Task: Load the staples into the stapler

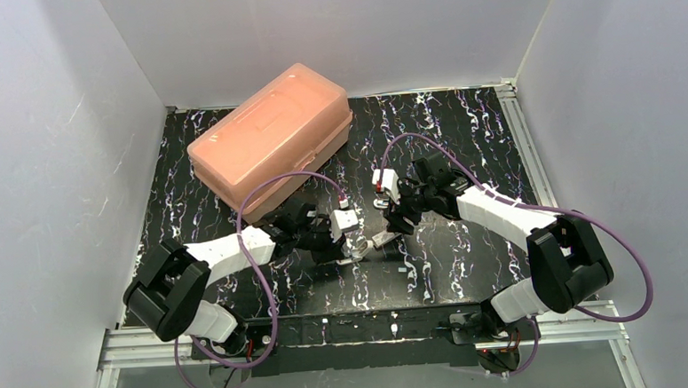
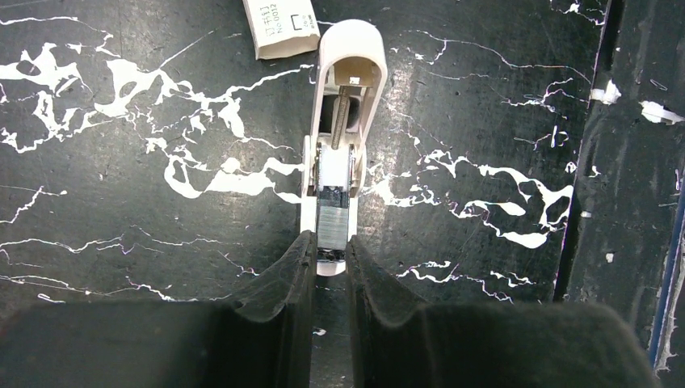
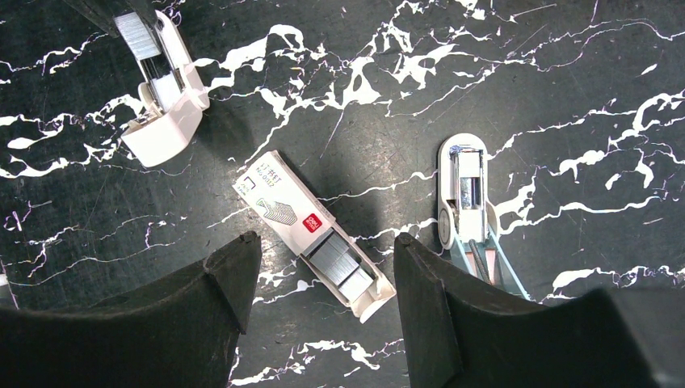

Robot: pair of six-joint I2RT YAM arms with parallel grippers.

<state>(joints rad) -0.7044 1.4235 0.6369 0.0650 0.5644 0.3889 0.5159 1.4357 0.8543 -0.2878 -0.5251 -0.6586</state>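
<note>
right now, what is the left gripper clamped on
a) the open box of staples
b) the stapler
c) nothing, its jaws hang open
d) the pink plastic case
b: in the left wrist view the left gripper has its fingers pressed against both sides of the near end of the stapler, which lies flipped open with staples in its channel.

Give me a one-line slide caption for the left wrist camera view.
Left end effector clamps the near end of the opened stapler, a staple strip lying in its channel.
</note>
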